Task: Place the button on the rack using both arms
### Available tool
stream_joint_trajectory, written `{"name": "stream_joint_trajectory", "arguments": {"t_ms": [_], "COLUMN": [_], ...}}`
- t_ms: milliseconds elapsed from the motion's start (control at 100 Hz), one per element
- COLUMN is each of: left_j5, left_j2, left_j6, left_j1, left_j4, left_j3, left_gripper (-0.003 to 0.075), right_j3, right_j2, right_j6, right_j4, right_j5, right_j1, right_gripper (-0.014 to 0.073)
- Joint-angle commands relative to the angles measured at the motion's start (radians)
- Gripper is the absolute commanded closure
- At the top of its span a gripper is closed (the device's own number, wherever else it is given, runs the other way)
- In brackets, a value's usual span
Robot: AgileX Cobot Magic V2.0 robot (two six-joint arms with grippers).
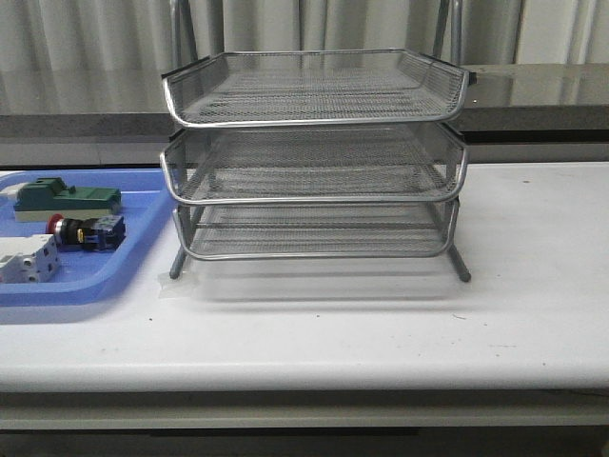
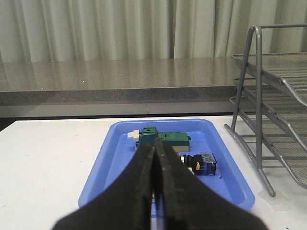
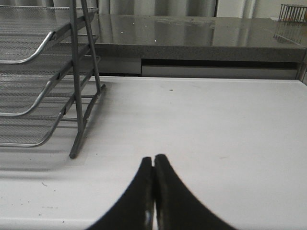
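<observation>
The button [image 1: 88, 231], with a red head, black body and blue rear block, lies on its side in the blue tray [image 1: 133, 249] at the table's left. It also shows in the left wrist view [image 2: 200, 163]. The three-tier silver wire rack [image 1: 314, 152] stands mid-table; its legs show in the left wrist view [image 2: 259, 124] and in the right wrist view [image 3: 79, 115]. My left gripper [image 2: 154, 146] is shut and empty, hovering before the tray. My right gripper [image 3: 153, 159] is shut and empty over bare table right of the rack. Neither arm shows in the front view.
A green block [image 1: 65, 198] and a white terminal block [image 1: 27, 259] share the blue tray with the button. A grey ledge [image 1: 533, 90] and curtains run behind the table. White tabletop [image 1: 381, 324] stretches in front of and right of the rack.
</observation>
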Motion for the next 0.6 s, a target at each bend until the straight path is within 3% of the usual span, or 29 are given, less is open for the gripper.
{"name": "stream_joint_trajectory", "arguments": {"t_ms": [0, 130, 340, 590], "left_j5": [-0.082, -0.082, -0.082, -0.082], "left_j2": [-0.032, -0.032, -0.032, -0.032], "left_j6": [-0.006, -0.006, -0.006, -0.006], "left_j1": [0.001, 0.001, 0.001, 0.001], "left_j4": [0.000, 0.000, 0.000, 0.000], "left_j3": [0.035, 0.035, 0.035, 0.035], "left_gripper": [0.0741, 0.0741, 0.0741, 0.0741], "right_j3": [0.001, -0.008, -0.127, -0.387], "right_j2": [-0.017, -0.017, 0.025, 0.254], "right_j6": [-0.008, -0.007, -0.006, -0.006], "right_j4": [-0.002, 0.008, 0.058, 0.094], "right_j5": [-0.127, -0.174, -0.080, 0.241], "right_j1": [-0.006, -0.006, -0.006, -0.006], "right_gripper": [0.0652, 0.0652, 0.0652, 0.0652]}}
